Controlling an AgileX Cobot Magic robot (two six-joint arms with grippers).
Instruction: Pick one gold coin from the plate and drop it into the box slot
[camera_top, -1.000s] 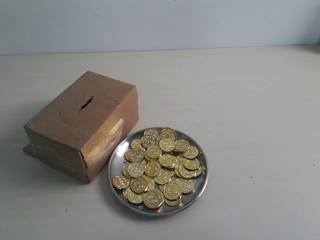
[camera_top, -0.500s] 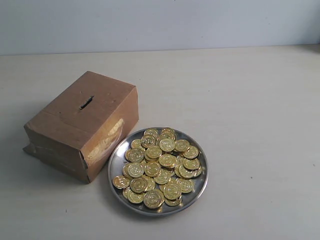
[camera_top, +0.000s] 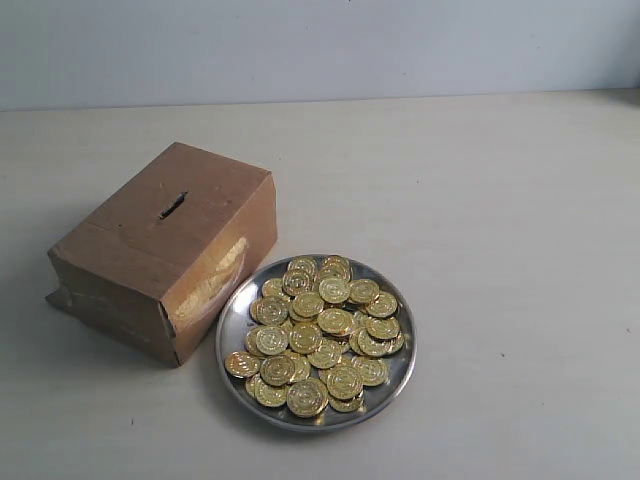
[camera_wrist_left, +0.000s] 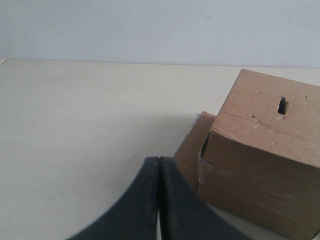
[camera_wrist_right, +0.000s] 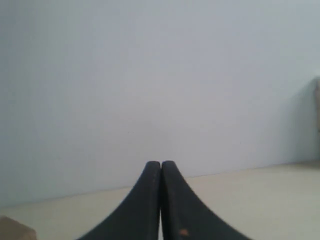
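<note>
Left gripper (camera_wrist_left: 159, 161) fingers (camera_wrist_left: 142, 200) tight together, right gripper (camera_wrist_right: 160, 165) fingers (camera_wrist_right: 142, 200) likewise, both empty.

Pale cream table surface (camera_top: 520, 220) filling most of the exterior view, plain light blue-grey wall (camera_top: 320, 45) meeting its far edge, soft even light, faint dark specks on it.

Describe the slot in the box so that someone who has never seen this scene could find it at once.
On the pale table, left of the silver plate heaped with gold coins, stands a brown cardboard box. On its upward-facing side is the slot, a short dark slit; it is the only cut in that plain brown face.
</note>
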